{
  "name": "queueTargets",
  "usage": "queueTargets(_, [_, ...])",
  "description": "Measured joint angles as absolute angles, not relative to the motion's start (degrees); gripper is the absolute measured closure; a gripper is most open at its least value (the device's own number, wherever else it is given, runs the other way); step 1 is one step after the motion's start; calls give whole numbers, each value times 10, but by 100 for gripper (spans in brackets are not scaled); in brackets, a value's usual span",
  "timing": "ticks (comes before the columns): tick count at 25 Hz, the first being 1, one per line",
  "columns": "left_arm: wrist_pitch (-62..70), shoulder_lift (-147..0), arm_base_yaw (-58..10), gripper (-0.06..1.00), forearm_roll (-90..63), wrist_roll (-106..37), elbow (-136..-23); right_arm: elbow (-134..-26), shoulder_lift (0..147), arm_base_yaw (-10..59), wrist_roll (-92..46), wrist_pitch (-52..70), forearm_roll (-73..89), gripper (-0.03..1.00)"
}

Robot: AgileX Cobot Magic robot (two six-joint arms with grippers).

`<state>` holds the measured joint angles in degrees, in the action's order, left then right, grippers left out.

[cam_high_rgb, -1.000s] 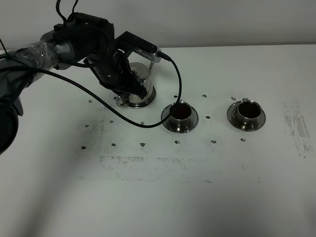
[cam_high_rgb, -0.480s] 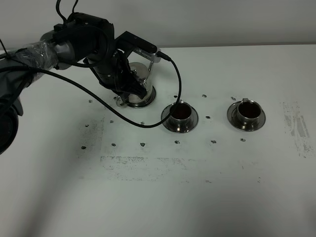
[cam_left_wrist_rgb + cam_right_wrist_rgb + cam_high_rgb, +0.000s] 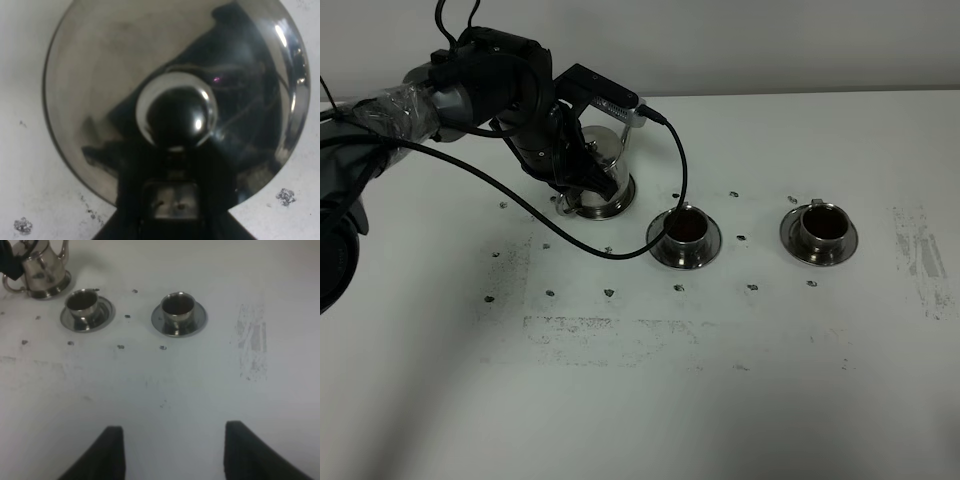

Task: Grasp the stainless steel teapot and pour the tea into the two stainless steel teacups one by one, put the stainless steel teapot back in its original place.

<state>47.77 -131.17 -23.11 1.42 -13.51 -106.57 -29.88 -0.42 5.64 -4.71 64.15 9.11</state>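
Teapot (image 3: 603,178) of shiny steel stands upright on the white table (image 3: 720,380), at the far left side, and we see its flared base resting flat on the surface. Our left gripper (image 3: 578,172) is down on it from above and is closed tightly at the handle side; the loop handle (image 3: 9,284) shows best in the right wrist view. In the left wrist view we look straight down on the round lid knob (image 3: 176,116) in the middle of the mirror-like lid. Just to the right of the teapot stands the nearer teacup (image 3: 685,227) on its saucer, and further right, apart from it, the second teacup (image 3: 821,224); both hold dark reddish tea (image 3: 687,224). Our right gripper (image 3: 170,450) hangs well away from the cups, its two dark fingers (image 3: 107,452) spread apart with nothing between them.
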Motion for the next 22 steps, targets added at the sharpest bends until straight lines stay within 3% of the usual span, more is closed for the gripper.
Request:
queueTargets(6, [479,-1312,-231,72,14,-135,-1067,-299,-4,56,-47,642,91,53])
queueTargets(13, [487,-1312,-231,36,5,-135,-1067,-299,-4,56,-47,642,91,53])
queueTargets(15, [488,-1310,-231,30,0,-135,-1067,-299,-4,56,-47,642,91,53])
queueTargets(22, [536,-1255,-231,27,0,-135,-1067,-299,-4,56,-47,642,91,53])
